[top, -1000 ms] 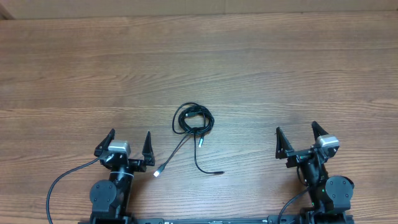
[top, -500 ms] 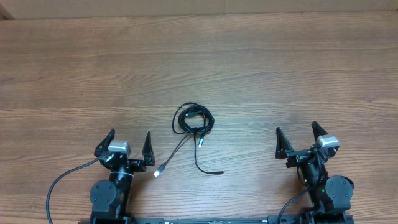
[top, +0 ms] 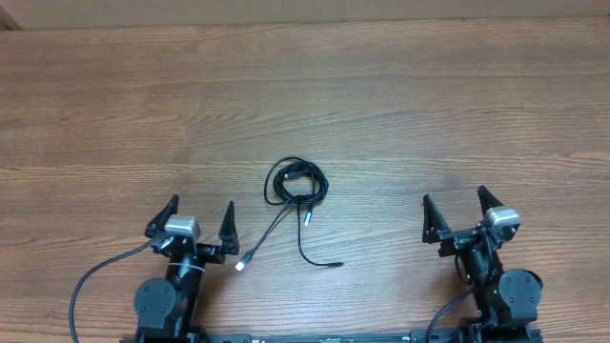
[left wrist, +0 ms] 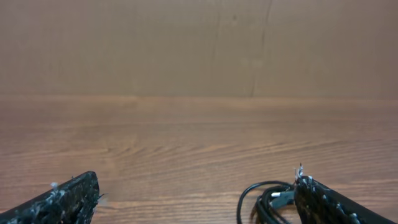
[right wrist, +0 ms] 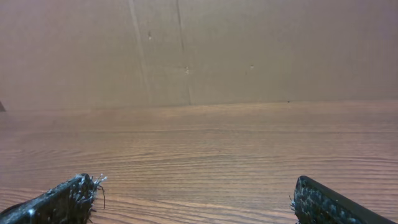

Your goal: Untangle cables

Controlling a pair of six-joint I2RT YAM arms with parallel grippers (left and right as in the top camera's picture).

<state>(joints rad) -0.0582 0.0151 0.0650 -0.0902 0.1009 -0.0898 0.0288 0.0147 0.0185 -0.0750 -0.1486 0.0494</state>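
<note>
noted the cables (top: 295,183) bunched in a small loose coil on the wooden table (top: 381,95), near the middle and somewhat toward the arms' side. traced two strands out of the coil toward the arms: first to a silvery-white plug (top: 242,264) just beside the left gripper (top: 200,208), second along a curve to a dark plug (top: 334,264) lying between the two arms. spotted a third short end (top: 307,217) just below the coil. logged left gripper as released, jaws spread wide, grasping nothing, not touching any cord. logged right gripper (top: 454,200) likewise released and empty, well apart from the coil. checked left wrist view: saw part of the coil (left wrist: 264,199) at lower right, just beside the finger (left wrist: 336,202) on that side. checked right wrist view: saw bare wood between both fingers (right wrist: 62,200) and a brown wall (right wrist: 249,50) behind.
</note>
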